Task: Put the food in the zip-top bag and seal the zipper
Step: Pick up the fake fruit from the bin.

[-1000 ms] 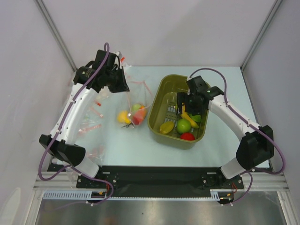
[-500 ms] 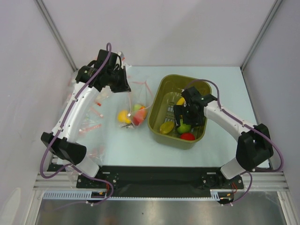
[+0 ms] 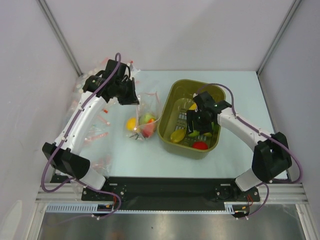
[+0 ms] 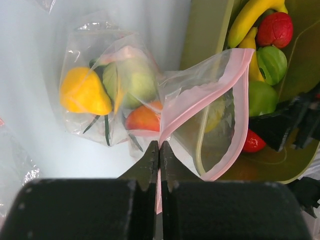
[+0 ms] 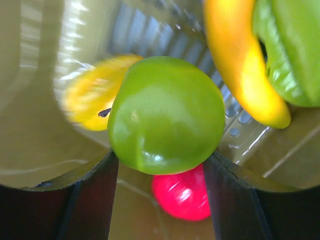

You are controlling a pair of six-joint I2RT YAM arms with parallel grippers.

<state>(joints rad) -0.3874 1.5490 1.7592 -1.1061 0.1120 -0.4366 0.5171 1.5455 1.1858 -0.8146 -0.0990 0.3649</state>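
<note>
Status: partly done, by our reading.

- The zip-top bag (image 4: pixel 200 120) lies on the tabletop (image 3: pixel 240 85) just left of the olive tub (image 3: pixel 180 90). Its lower part already holds a yellow piece (image 4: pixel 84 92), a green piece (image 4: pixel 131 80) and a red-orange piece (image 4: pixel 142 120).
- The zipper (image 4: pixel 241 95) is unsealed and the mouth gapes toward the tub.
- The left tool (image 4: pixel 159 150) has its fingers pressed together, pinching the pink mouth edge of the bag and holding that edge up.
- The right tool (image 5: pixel 160 162) is down inside the tub, spread, with one finger on each side of the green apple (image 5: pixel 167 112). The fingers already bear on it.

Left to do: move the apple, tomato (image 5: pixel 182 195), lemon (image 5: pixel 92 92) and bananas (image 5: pixel 235 65) across into the bag, then press the strip closed.

Surroundings and obstacles:
- The fruit in the tub is crowded. The bananas sit just beside the apple, with the tomato beyond it.
- A ribbed green piece (image 5: pixel 290 45) lies against the bananas.
- The tub wall stands between the apple and the bag, so we judge a lift over the rim is needed.
- Only one lip of the bag is held. The other stands away from it, so the opening looks wide.
- Loose spare bags (image 3: pixel 95 135) lie scattered by the left arm.
</note>
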